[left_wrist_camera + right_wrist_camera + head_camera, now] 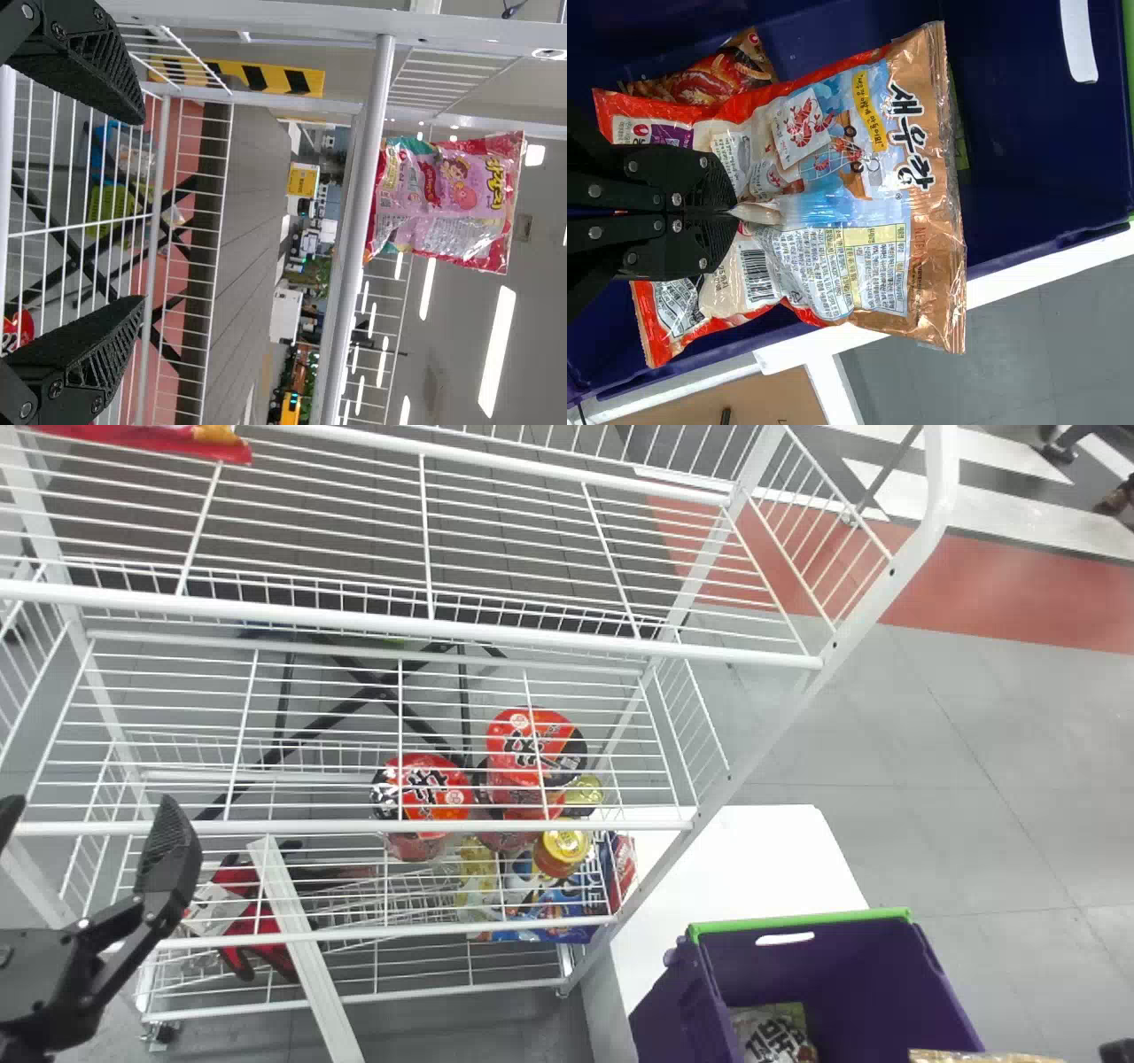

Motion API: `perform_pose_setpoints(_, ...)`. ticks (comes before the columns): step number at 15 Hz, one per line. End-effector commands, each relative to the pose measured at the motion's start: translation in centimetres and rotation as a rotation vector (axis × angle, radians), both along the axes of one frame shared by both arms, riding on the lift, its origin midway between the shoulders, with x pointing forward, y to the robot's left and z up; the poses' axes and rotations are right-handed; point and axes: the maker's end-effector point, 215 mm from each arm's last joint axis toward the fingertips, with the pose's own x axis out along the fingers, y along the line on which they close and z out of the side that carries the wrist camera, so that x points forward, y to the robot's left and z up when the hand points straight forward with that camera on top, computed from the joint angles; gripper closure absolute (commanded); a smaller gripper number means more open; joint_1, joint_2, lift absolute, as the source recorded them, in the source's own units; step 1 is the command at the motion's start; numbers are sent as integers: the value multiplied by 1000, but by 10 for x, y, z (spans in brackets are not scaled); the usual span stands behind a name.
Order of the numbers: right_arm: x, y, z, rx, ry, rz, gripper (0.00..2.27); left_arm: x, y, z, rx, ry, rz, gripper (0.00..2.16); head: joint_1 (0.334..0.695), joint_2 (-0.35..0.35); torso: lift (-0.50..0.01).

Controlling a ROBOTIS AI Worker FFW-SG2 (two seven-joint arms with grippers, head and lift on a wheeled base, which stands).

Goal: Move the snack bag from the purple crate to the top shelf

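At the head view's bottom right corner, a black part of my right gripper (1116, 1051) shows beside the golden edge of the snack bag (983, 1057). In the right wrist view my right gripper (733, 212) is shut on a pinched fold of the orange and gold snack bag (833, 195), over the purple crate (1010, 115). The crate (842, 974) stands at the lower right in the head view. My left gripper (89, 815) is open in front of the rack's left side; its fingers stand wide apart in the left wrist view, nothing between them (143, 208). The top shelf (496, 633) crosses the upper head view.
A red snack bag (159, 438) lies at the rack's upper left; the left wrist view shows a pink and red bag (447, 199). Lower shelves hold red cup noodles (425, 788), cans (563, 846) and packets. Another packet (771, 1032) lies inside the crate, on a white table (753, 859).
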Motion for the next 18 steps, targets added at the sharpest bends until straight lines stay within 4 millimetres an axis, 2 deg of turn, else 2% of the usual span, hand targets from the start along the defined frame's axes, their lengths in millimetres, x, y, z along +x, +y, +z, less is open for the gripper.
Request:
perform_pose_setpoints(1,2,2,0,4,-7,0,2071,-1,1,0,3,-2,2,103,695,-350,-234)
perform_pose_setpoints(11,14,6,3,19,-54,14,2071,-8,-7,-1,37,11,-6,103,695,-350,-194)
perform_pose_setpoints(18,26,7,14,7,-77,34,2071,-14,-9,-3,53,27,-4,103,695,-350,-167)
